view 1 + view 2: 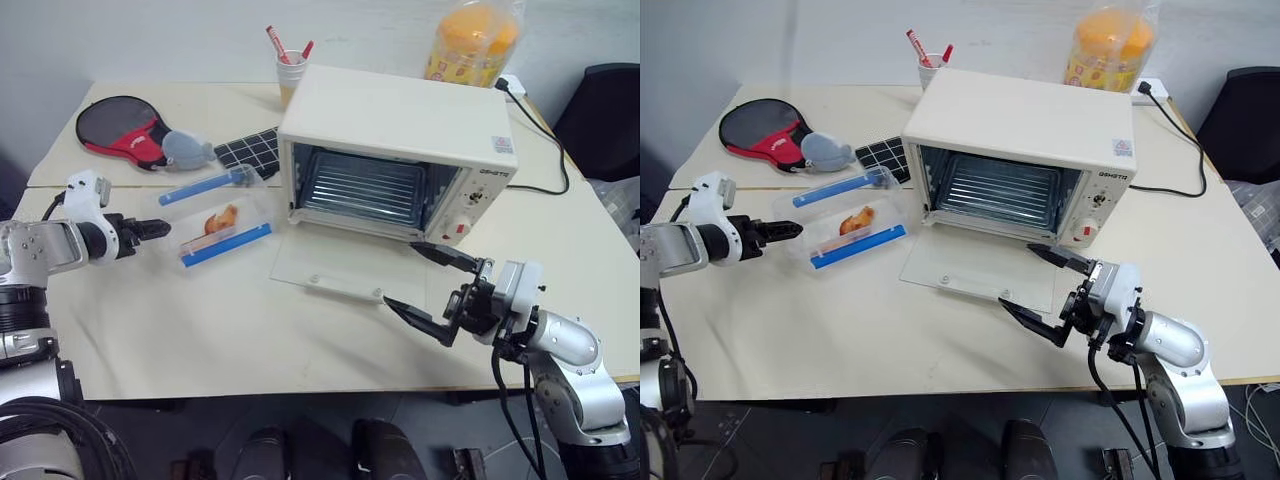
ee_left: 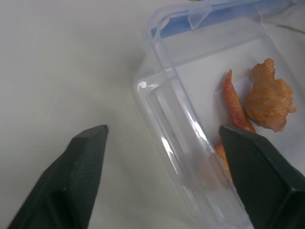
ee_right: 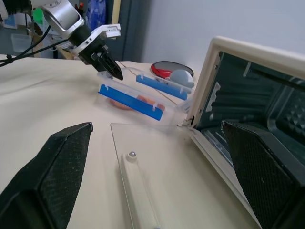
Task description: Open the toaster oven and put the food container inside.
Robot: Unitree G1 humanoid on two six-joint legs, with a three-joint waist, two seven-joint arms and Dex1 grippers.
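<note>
One clear food container (image 1: 217,225), blue side clips, orange food inside

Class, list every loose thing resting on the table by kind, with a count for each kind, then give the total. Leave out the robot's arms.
Toaster oven: 1
Food container: 1
Table tennis paddle: 1
Cup of sticks: 1
Bag of orange snacks: 1
Dark grid-patterned pad: 1
Grey-blue rounded object: 1
Total: 7
</note>
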